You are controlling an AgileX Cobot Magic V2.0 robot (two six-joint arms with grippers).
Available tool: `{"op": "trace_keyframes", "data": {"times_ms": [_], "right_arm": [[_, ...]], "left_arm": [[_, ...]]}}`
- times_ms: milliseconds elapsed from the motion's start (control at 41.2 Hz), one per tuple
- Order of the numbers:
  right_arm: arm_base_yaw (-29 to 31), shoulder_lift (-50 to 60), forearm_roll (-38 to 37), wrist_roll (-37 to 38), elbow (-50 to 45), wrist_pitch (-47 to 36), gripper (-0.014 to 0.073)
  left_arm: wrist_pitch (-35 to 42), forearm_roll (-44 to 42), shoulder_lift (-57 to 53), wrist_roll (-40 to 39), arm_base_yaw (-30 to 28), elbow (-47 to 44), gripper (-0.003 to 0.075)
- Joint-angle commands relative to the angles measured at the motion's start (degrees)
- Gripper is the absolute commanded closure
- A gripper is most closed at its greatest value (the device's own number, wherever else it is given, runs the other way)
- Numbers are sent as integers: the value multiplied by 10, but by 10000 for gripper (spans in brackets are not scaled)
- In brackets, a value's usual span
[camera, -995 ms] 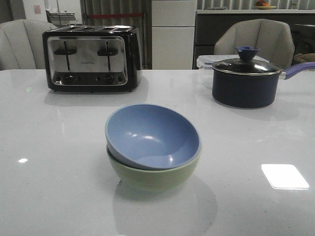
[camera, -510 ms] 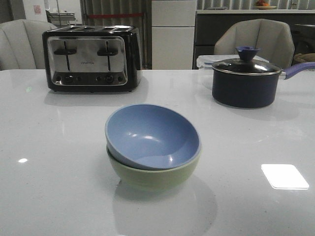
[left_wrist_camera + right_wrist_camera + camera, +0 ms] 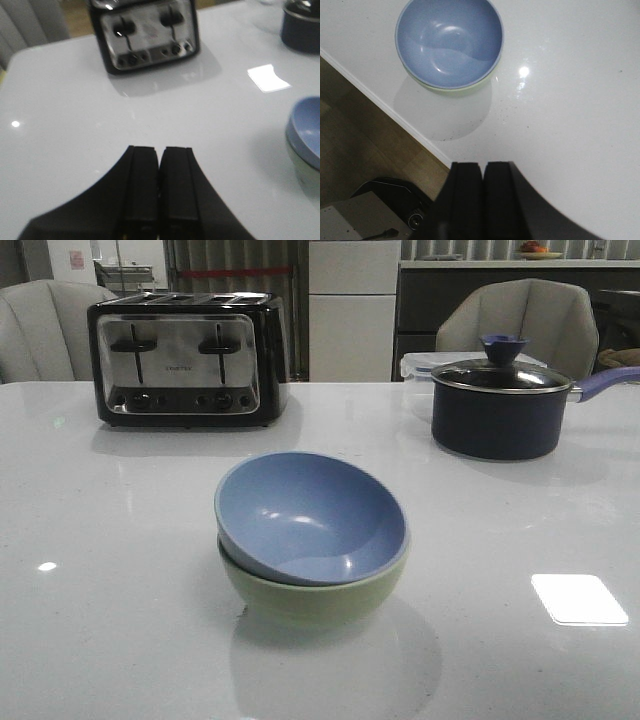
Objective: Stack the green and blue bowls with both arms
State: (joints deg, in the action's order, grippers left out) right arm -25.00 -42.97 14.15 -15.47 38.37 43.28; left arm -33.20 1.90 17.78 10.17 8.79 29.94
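Observation:
The blue bowl (image 3: 310, 515) sits nested, slightly tilted, inside the green bowl (image 3: 305, 598) near the table's front middle. The stack also shows in the right wrist view, blue bowl (image 3: 449, 41) over a thin sliver of green bowl (image 3: 462, 89), and at the edge of the left wrist view, blue bowl (image 3: 306, 131) above green bowl (image 3: 305, 170). My left gripper (image 3: 160, 149) is shut and empty, away from the bowls. My right gripper (image 3: 483, 164) is shut and empty, held above the table's front edge. Neither arm shows in the front view.
A black and silver toaster (image 3: 186, 358) stands at the back left. A dark navy lidded pot (image 3: 498, 405) with a purple handle stands at the back right, a clear container (image 3: 416, 365) behind it. The table's front edge (image 3: 385, 107) runs beside the bowls, wooden floor beyond.

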Motion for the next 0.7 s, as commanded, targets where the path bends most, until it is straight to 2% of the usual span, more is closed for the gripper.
{"op": "trace_keyframes", "data": {"times_ms": [0, 146, 291, 582, 679], "right_arm": [[4, 3, 5, -2, 16, -31, 537], [4, 3, 5, -2, 16, -31, 537], [4, 3, 5, -2, 16, -31, 537], [4, 3, 5, -2, 16, -30, 537], [4, 3, 5, -2, 16, -31, 537]], "left_arm": [[100, 8, -53, -2, -38, -29, 627], [155, 18, -119, -8, -61, -98, 627], [244, -22, -162, -96, -61, -185, 627], [393, -19, -192, -96, -61, -304, 627], [390, -19, -192, -96, -64, -304, 627]]}}
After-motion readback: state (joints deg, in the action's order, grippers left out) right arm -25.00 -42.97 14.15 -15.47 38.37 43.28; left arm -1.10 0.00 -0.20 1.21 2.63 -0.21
